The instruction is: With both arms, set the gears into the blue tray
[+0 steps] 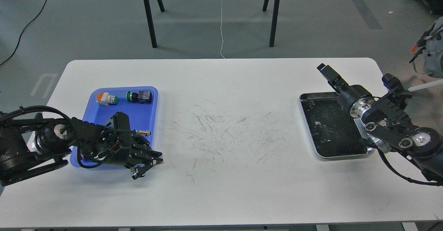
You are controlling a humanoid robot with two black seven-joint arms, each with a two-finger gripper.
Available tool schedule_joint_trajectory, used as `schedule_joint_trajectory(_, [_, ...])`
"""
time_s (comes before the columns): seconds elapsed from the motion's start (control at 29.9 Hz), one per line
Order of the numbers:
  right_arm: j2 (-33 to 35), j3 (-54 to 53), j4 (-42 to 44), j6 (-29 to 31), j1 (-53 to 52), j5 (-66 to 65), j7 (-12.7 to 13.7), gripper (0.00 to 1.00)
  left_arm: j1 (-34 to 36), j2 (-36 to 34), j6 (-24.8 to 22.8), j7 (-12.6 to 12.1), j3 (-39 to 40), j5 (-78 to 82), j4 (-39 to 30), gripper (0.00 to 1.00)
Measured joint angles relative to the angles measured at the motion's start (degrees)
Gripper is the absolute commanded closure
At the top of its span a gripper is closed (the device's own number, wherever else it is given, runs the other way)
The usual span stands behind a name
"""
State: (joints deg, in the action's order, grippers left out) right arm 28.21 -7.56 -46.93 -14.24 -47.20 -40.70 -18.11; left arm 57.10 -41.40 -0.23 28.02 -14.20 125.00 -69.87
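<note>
- Overhead, a white table (221, 120) holds two trays well apart.
- Left claw (147, 165) hangs over the blue tray's (154, 103) near right corner; its fingers look pressed together, with nothing visible between them.
- Two push-button switches (107, 99) lie beyond it in that tray.
- Right claw (327, 72) hovers past the silver tray's (341, 156) far edge; its state is unclear.
- Small dark pieces in the silver tray cannot be identified as gears.

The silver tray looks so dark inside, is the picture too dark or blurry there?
In the head view, the silver tray has a bright, shiny rim, but its bottom is black, so small parts inside barely show. The white table is evenly lit with soft shadows; only the left end effector casts a faint one.
</note>
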Motion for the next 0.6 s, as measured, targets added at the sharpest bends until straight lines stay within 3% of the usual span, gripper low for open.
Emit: schedule_joint_trajectory(0.6, [0.0, 0.0, 0.0, 0.0, -0.01, -0.05, 0.0, 0.12, 1.82, 0.09, 0.93, -0.02, 1.93, 0.0, -1.67, 0.9])
